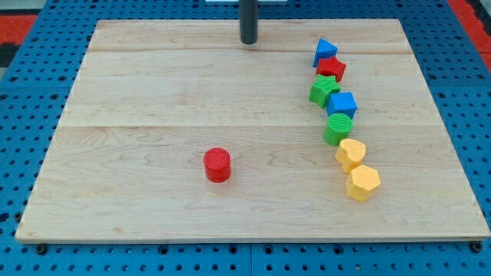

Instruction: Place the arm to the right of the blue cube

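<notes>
Camera view:

- My tip [248, 41] is the bottom end of a dark rod that comes down from the view's top, near the middle.
- My tip sits on the wooden surface [153, 92], close to its top edge.
- This arm has no tool that can spread or pinch; it is just the straight rod, and it holds nothing.
- 7 blocks make a curvy line on the view's right side, running from top to bottom.
- At the top of the line is a blue triangle block [324, 50].
- Just under it, touching it, is a red star-like block [331, 68].
- Next comes a green star-like block [324, 90], touching the red one.
- The blue cube [342, 104] is next, touching the green star-like block on its lower right.
- Under the blue cube is a green cylinder [337, 129], touching it.
- Then come 2 yellow blocks, a heart and then a hexagon: the upper yellow block [351, 153] and the lower yellow block [363, 182], touching each other.
- A red cylinder [217, 165] stands alone, lower down and to the view's left of the line, well apart from every other block.
- My tip is up and to the view's left of the blue cube, well apart from it.
- My tip touches no block.
</notes>
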{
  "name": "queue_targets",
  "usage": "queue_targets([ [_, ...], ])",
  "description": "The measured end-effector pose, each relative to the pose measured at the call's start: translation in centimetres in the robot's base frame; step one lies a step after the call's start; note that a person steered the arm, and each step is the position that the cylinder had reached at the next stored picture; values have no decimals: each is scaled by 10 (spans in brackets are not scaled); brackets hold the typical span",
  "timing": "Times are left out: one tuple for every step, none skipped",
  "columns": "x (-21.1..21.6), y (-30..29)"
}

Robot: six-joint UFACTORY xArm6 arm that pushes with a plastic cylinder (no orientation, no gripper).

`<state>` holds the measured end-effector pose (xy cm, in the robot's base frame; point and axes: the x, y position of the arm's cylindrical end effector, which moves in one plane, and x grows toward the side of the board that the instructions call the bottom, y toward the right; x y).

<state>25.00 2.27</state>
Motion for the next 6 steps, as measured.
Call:
queue_targets([
  [-25, 76],
  [-45, 117],
  [25, 177],
  [121, 184],
  [152, 171],
  [197, 151],
])
